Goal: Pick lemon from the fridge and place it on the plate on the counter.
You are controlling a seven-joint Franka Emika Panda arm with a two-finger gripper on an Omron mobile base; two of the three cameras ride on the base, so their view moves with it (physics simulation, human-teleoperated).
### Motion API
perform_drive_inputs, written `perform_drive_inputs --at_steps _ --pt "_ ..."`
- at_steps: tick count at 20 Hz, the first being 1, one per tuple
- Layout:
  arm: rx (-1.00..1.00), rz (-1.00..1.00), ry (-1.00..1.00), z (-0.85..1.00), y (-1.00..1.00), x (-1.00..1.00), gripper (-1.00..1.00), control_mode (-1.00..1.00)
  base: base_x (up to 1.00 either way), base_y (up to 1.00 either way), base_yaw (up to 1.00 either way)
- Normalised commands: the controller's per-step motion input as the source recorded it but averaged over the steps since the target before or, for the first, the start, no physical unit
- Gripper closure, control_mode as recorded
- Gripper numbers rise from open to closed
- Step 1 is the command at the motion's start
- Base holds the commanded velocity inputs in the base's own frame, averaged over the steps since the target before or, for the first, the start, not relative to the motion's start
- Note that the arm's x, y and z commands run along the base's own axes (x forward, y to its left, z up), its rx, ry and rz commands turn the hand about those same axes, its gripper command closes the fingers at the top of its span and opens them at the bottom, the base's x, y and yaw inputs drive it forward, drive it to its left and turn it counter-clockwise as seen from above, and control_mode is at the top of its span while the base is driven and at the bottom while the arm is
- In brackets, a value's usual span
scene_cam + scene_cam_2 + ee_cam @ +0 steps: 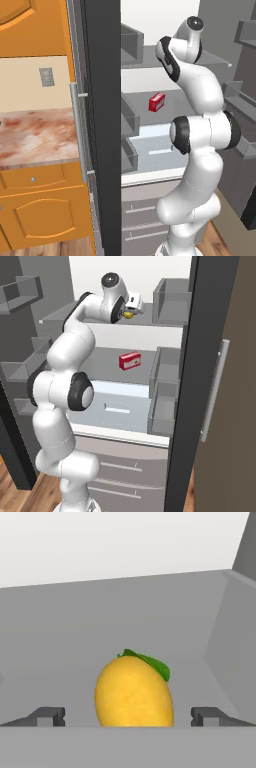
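Inside the open fridge (102, 125), on its upper grey shelf (75, 627), the lemon (134, 692) lies directly ahead of the robot's hand, a yellow oval fruit with a green leaf at its far end. In the hand view the fingers (49, 716) stand spread wide apart, one dark tip at each side of the fruit with clear grey shelf between each tip and the yellow skin; they grip nothing. The shelf's side wall rises at the right of that view and the pale back of the fridge runs behind it.

From the right base view the white arm bends up from the floor and reaches in at the top shelf, where a sliver of yellow shows just beyond the hand. One shelf below sits a small red box (130, 361), well apart from the lemon, and beneath that a pale drawer (120, 401) stretches across the compartment. Grey door bins (164, 391) line the fridge door, whose long silver handle (214, 391) runs down its outer face.

In the left base view the marbled worktop (35, 135) lies beside the fridge over orange cabinets (40, 210) with small round knobs, a grey wall socket (47, 77) above it.
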Motion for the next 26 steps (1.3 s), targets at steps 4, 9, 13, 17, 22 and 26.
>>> perform_drive_inputs --at_steps 4,9,13,17,22,26 --pt "0.00 0.00 0.00 0.00 -0.10 0.23 -1.00 -1.00 0.00 0.00 0.00" --pt "-0.01 0.00 0.02 0.00 -0.03 0.08 -1.00 -1.00 0.00 0.00 0.00" --pt "-0.03 0.00 0.06 -0.09 0.00 0.00 -1.00 -1.00 0.00 0.00 0.00" --pt "-0.08 0.00 0.22 -0.39 0.14 0.12 1.00 -1.00 0.00 0.00 0.00" --pt "-0.02 0.02 0.24 -0.70 0.02 0.11 1.00 -1.00 0.00 0.00 0.00" --pt "0.00 0.04 0.08 -0.62 0.00 0.14 1.00 -1.00 0.00 0.00 0.00"
